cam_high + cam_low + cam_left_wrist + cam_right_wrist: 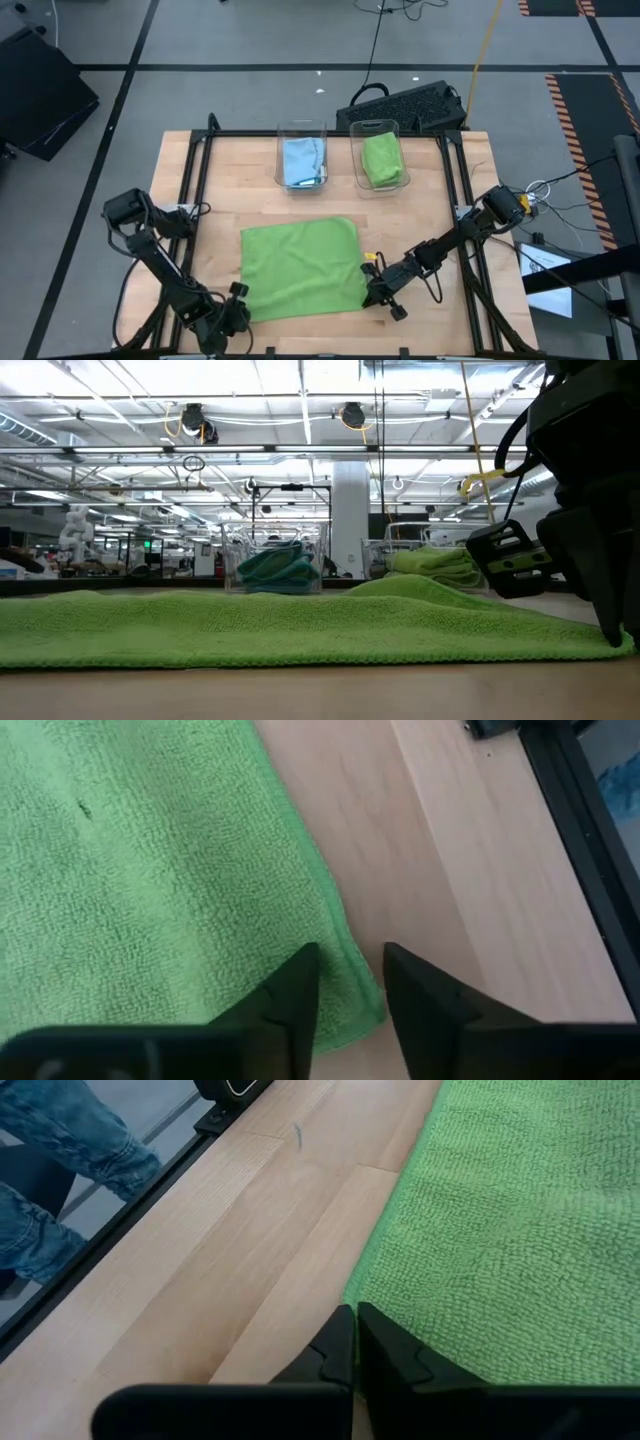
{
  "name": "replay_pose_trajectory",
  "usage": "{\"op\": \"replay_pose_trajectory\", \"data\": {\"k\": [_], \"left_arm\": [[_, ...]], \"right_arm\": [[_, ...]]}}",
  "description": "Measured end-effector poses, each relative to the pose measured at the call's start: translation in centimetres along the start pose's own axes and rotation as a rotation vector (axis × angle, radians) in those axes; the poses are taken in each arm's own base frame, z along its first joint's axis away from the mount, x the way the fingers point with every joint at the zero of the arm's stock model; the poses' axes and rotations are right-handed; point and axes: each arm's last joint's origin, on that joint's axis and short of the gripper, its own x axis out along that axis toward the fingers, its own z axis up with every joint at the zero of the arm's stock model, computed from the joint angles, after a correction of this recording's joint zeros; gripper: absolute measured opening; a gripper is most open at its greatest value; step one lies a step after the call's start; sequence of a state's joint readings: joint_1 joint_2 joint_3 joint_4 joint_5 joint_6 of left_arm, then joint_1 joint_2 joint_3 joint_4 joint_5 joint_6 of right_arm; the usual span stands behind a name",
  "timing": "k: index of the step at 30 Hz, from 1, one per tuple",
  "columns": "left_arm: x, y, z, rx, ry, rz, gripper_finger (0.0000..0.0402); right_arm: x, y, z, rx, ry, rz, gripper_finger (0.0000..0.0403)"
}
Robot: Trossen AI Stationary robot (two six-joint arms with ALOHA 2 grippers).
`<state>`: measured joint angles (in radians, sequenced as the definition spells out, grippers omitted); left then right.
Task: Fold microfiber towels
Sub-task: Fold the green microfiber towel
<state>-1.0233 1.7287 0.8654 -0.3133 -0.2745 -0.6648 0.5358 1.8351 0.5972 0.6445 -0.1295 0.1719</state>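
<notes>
A lime green microfiber towel (300, 270) lies spread flat on the wooden table, near the front edge. My left gripper (350, 955) is at the towel's near left corner (243, 312). It is open, one finger over the cloth and one over bare wood, with the towel's hemmed edge (345, 935) between them. My right gripper (355, 1318) is shut at the towel's near right corner (366, 297). It also shows at the right of the low view (612, 632). My right gripper meets the towel's side edge (372, 1295) close to the near right corner, slanting down from the table's right. Its shut fingertips hide whether one layer is pinched. The towel lies flat on the table (300, 630), not lifted.
Two clear bins stand at the back of the table, one with a light blue towel (303, 160) and one with a folded green towel (381, 160). A black frame (200, 150) borders the table. A person's legs in jeans (60, 1160) show beyond the table's edge.
</notes>
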Motion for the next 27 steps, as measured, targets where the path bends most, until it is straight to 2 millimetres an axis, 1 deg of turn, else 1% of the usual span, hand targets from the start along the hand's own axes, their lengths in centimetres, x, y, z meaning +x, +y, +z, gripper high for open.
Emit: {"op": "replay_pose_trajectory", "data": {"k": [3, 7, 8, 10, 13, 17, 20, 22, 25, 27], "left_arm": [[0.0, 0.1, -0.1, -0.01, 0.011, 0.009, 0.0086], [-0.3, 0.3, 0.0, -0.051, 0.026, 0.009, 0.002], [-0.4, 0.3, 0.2, -0.067, 0.024, 0.004, 0.0011], [-0.8, 0.1, 0.8, -0.097, 0.006, -0.011, 0.0009], [-1.5, -0.4, 2.3, -0.126, -0.002, -0.065, 0.0005], [-2.7, -0.8, 5.0, -0.179, -0.028, -0.128, 0.0005], [-3.9, -1.0, 7.0, -0.225, -0.064, -0.142, 0.0003], [-4.5, -0.8, 8.0, -0.238, -0.067, -0.135, 0.0005], [-5.6, -0.2, 9.4, -0.235, -0.054, -0.111, 0.0004], [-6.0, 0.3, 9.8, -0.225, -0.039, -0.073, 0.0003]], "right_arm": [[0.0, 0.0, 0.0, 0.012, 0.0, 0.0, 0.0002], [-0.1, 0.1, 0.2, 0.094, -0.007, 0.004, 0.0002], [-0.2, 0.1, 0.2, 0.123, -0.009, 0.007, 0.0002], [-0.5, 0.3, 0.5, 0.179, -0.014, 0.024, 0.0002], [-1.1, 0.6, 1.1, 0.31, -0.02, 0.071, 0.0002], [-2.6, 1.4, 3.0, 0.481, -0.076, 0.177, 0.0002], [-4.0, 2.0, 4.3, 0.51, -0.099, 0.288, 0.0002], [-5.2, 2.3, 5.3, 0.524, -0.131, 0.343, 0.0002], [-6.6, 2.2, 6.5, 0.524, -0.191, 0.37, 0.0002], [-7.4, 1.9, 6.8, 0.532, -0.213, 0.343, 0.0002]]}}
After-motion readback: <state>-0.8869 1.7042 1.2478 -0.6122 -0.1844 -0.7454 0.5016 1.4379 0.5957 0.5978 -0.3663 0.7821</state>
